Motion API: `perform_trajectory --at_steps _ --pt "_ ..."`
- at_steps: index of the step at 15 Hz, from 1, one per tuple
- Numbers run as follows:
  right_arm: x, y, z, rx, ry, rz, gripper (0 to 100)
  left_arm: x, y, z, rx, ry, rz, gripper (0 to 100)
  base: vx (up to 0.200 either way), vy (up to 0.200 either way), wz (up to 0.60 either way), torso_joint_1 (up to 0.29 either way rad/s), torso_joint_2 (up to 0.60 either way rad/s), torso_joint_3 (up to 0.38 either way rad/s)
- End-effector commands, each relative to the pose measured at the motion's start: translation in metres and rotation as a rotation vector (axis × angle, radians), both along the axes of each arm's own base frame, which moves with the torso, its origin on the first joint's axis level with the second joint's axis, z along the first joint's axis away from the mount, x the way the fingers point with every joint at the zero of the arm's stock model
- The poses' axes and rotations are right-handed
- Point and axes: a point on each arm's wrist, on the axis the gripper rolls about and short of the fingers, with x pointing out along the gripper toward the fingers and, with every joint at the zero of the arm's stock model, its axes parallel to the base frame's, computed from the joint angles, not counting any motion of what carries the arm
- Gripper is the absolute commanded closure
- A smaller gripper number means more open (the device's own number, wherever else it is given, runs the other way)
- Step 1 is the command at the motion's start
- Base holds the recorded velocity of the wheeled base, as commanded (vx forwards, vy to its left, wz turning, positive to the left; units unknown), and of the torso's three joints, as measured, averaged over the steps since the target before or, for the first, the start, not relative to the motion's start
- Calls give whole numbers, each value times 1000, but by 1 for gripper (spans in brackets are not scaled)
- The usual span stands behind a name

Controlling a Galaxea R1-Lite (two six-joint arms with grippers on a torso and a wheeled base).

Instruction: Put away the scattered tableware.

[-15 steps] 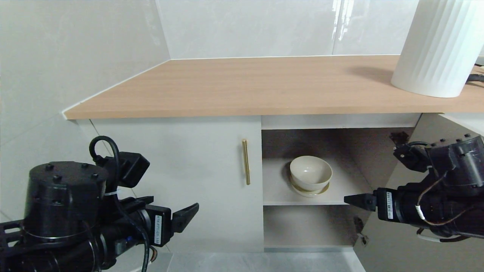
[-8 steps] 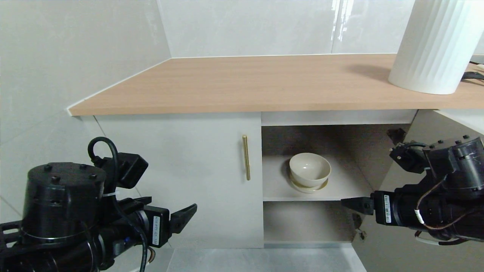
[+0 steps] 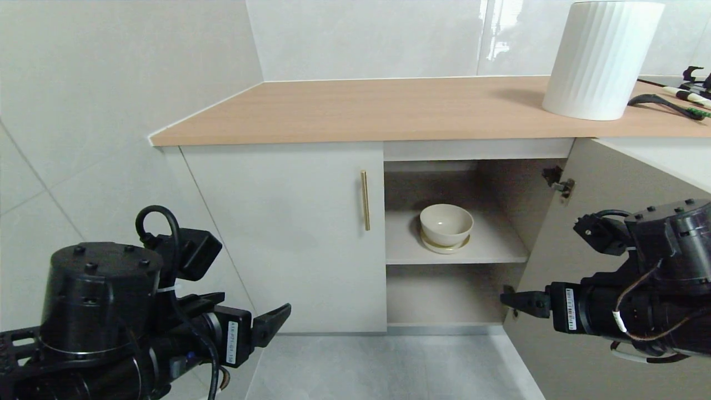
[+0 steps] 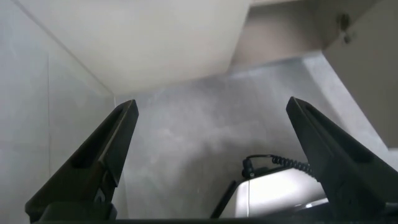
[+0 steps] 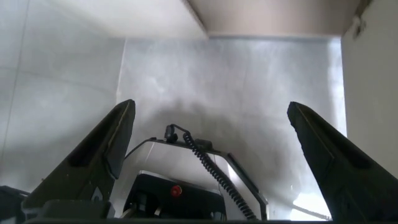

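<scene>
- Head view: the whole picture has shifted over the last second. The cabinet [image 3: 477, 150] now sits farther off and more of the counter [image 3: 361, 108] above it shows, so the camera has drawn back. Nothing inside the cabinet has moved.
- The left gripper [image 3: 275, 321] is low and left of the cabinet, in front of its shut door [image 3: 289, 233]. Its fingers are spread and hold nothing, and its place in the frame is unchanged.
- The bowl [image 3: 446, 223] stands on a plate [image 3: 444, 246] on the cabinet's upper shelf [image 3: 494, 247], in the open right half, as it did a second ago.
- The right gripper [image 3: 512, 301] is low at the cabinet's right edge, beside the open door [image 3: 589, 222]. It is spread and empty.
- Judgement: these two pieces look stowed and the robot seems to be backing off. What is left is probably shutting the open door, or fetching more tableware if any remains.
</scene>
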Motion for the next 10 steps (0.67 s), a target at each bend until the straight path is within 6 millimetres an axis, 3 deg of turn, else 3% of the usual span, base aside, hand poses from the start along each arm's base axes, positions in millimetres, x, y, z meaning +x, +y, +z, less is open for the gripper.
perform_trajectory --at_steps 1,6,10 --pt "0 0 0 0 1 0 0 0 0 -1 2 4 1 0 -200 0 0 2 -2 -2" --pt "0 0 0 0 0 0 0 0 0 -1 1 4 2 0 -200 0 0 2 4 1" --pt "0 0 1 2 -5 -1 0 0 0 -1 3 5 1 0 0 0 0 0 0 0"
